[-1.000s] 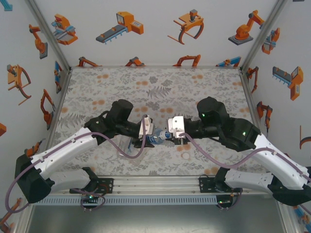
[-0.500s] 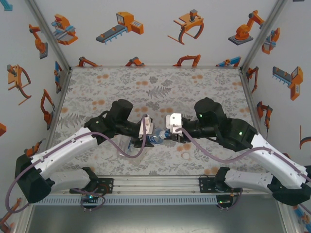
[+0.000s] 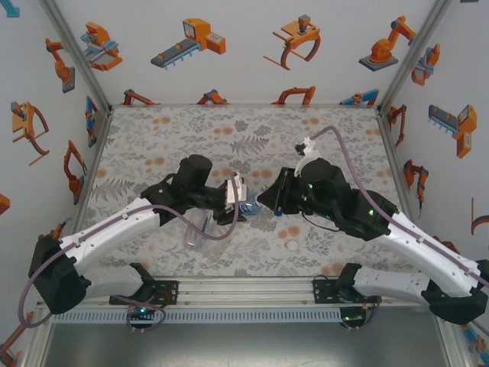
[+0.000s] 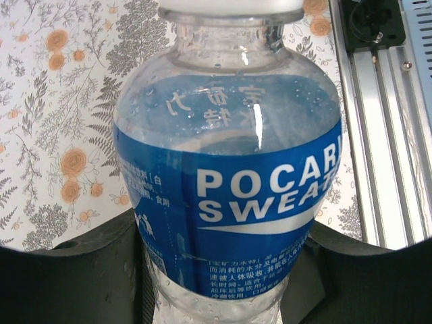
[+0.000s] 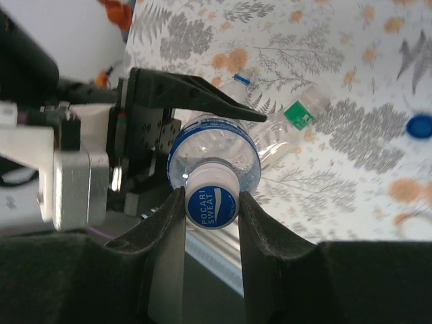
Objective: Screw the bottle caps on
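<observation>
bottle [image 4: 229,175]: the blue-label one, hanging between both arms over the middle of the flowery table [image 5: 324,40]
left gripper [image 3: 238,200]: clamped round the bottle's body, label band sitting right between its fingers
cap [image 5: 211,206]: white, on the bottle's neck
right gripper [image 5: 211,197]: pinched tight on the cap, one finger each side

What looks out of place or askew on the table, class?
A clear ribbed plastic bottle lies tipped on its side on the floral table, beyond the blue-labelled bottle whose white printed cap the right pincer grips. Nothing looks spilled or broken.
</observation>
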Robot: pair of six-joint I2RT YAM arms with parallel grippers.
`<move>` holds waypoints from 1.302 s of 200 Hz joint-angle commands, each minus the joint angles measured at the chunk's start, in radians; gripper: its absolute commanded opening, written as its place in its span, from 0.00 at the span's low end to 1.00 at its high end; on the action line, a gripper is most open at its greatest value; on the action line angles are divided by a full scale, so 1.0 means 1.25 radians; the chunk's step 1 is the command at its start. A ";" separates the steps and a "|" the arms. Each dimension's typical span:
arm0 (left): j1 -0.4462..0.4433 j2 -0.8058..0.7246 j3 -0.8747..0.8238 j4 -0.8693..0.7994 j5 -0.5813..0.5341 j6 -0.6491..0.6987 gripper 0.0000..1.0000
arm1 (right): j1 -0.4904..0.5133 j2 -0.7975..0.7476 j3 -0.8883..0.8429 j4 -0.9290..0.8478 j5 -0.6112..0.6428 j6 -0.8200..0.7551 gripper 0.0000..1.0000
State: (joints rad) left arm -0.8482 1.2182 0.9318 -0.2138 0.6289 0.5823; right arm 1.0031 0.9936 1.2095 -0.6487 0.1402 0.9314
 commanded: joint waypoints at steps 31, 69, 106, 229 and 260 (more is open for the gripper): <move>-0.013 -0.004 0.028 0.036 0.072 0.015 0.00 | 0.000 0.018 0.013 0.032 0.066 0.035 0.16; -0.012 -0.032 0.022 0.013 0.072 0.005 0.00 | 0.000 -0.006 0.075 0.023 -0.001 -0.340 0.51; -0.013 -0.045 0.030 -0.036 0.092 0.010 0.00 | 0.000 -0.034 0.107 0.009 -0.099 -0.676 0.58; -0.013 -0.015 0.088 -0.162 0.320 0.014 0.00 | 0.007 -0.028 0.110 -0.056 -0.543 -1.188 0.48; -0.013 -0.010 0.090 -0.177 0.316 0.026 0.00 | 0.008 -0.023 0.112 -0.036 -0.522 -1.181 0.47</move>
State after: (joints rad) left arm -0.8635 1.1984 1.0180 -0.3985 0.9794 0.5919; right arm 1.0054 0.9676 1.3483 -0.7464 -0.5053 -0.5133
